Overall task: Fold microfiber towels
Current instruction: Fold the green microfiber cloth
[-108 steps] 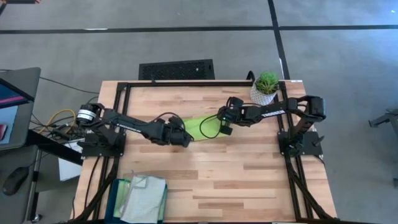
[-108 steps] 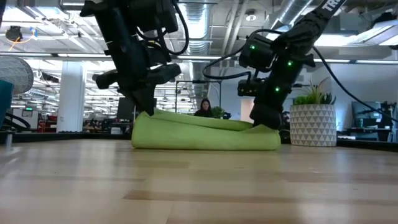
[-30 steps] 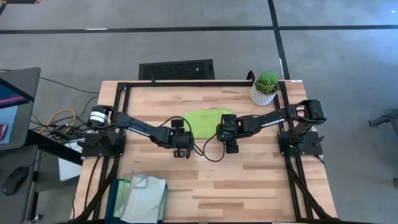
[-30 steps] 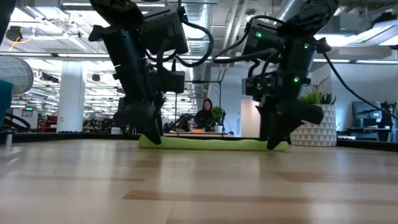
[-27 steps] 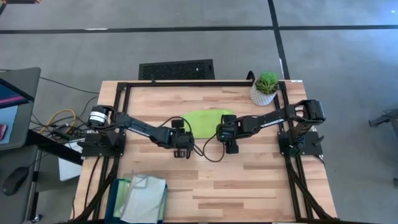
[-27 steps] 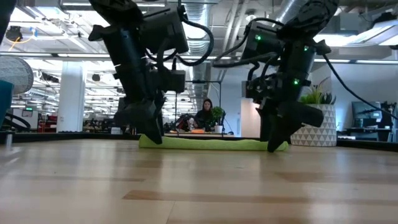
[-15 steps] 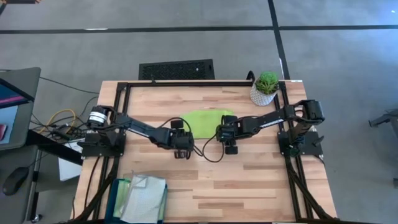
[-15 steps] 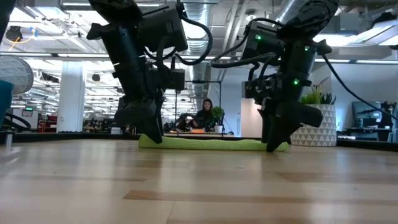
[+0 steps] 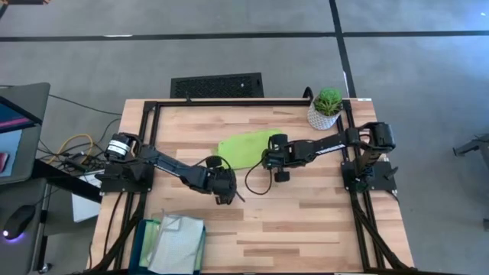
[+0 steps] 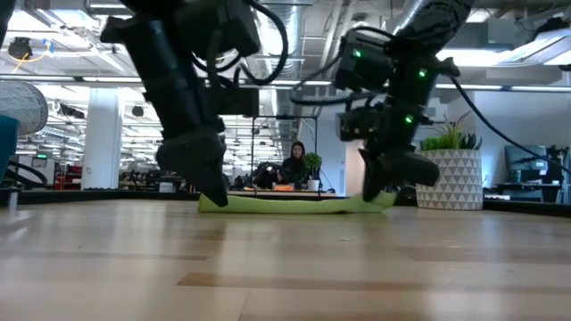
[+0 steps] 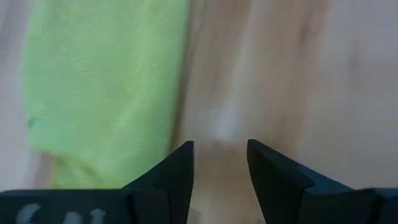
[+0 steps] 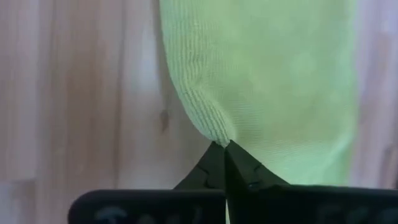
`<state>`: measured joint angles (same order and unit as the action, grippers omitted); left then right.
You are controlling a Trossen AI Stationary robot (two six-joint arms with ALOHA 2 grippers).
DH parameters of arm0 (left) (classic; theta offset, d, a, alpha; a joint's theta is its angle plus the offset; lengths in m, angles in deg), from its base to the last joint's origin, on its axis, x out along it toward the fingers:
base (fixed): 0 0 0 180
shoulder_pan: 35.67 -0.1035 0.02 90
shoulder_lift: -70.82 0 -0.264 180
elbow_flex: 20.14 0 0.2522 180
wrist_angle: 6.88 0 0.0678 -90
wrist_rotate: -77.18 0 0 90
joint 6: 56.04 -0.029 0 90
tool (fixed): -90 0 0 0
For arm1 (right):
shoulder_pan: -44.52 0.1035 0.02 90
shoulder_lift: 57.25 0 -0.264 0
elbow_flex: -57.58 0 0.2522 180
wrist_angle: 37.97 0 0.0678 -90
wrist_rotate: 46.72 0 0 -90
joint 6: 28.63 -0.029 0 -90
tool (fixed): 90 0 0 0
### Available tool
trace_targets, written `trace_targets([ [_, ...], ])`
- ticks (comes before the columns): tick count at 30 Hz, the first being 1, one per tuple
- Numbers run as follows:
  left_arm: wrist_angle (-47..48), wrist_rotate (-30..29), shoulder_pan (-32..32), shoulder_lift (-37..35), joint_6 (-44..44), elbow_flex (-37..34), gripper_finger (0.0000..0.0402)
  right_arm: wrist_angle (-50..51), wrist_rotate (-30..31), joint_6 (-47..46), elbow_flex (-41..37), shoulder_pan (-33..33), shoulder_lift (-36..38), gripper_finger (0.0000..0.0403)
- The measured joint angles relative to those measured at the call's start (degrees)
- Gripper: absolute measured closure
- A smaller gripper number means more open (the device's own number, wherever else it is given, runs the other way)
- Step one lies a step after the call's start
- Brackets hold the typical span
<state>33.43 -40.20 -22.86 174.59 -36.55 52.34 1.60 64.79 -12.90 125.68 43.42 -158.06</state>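
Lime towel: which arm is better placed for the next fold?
Right, probably. The right gripper is shut on the lime towel's edge. The left gripper is open over bare table, beside the towel, holding nothing.

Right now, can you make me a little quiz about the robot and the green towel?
1. True or false: the right gripper has its fingers pinched shut on the edge of the lime green towel.
2. Which gripper is open and holding nothing? A) left gripper B) right gripper C) both
3. Fill in: the potted plant stands at the table's far ____ corner, by the right arm's base.

Key: 1 true; 2 A; 3 right.
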Motion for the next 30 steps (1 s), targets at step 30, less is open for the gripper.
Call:
trace_targets([
  [30,23.64,-21.50,9.78,-1.90,53.83,1.86,0.0260,-18.89,-8.99,28.38,18.03,-4.29,-12.55,0.0400],
])
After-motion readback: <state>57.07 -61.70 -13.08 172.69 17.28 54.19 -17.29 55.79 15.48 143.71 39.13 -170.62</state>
